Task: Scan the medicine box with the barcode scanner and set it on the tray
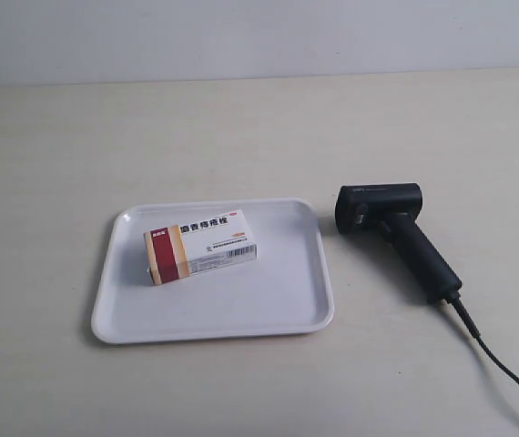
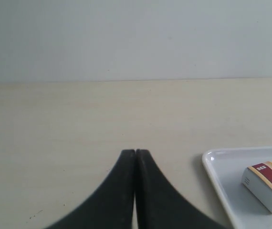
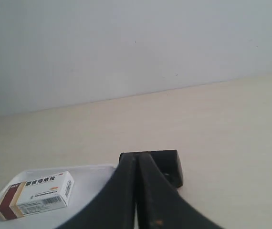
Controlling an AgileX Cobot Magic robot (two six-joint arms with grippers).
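Observation:
The medicine box lies flat inside the white tray, its red and orange band toward the exterior view's left. It also shows in the left wrist view as the medicine box on the tray, and in the right wrist view as the medicine box on the tray. The black barcode scanner rests on the table beside the tray, cable trailing to the near right. My left gripper is shut and empty, off the tray's side. My right gripper is shut and empty, with the scanner head just behind its tips.
A pale wooden table runs back to a plain grey-white wall. The scanner cable runs off the near right corner. No arm shows in the exterior view.

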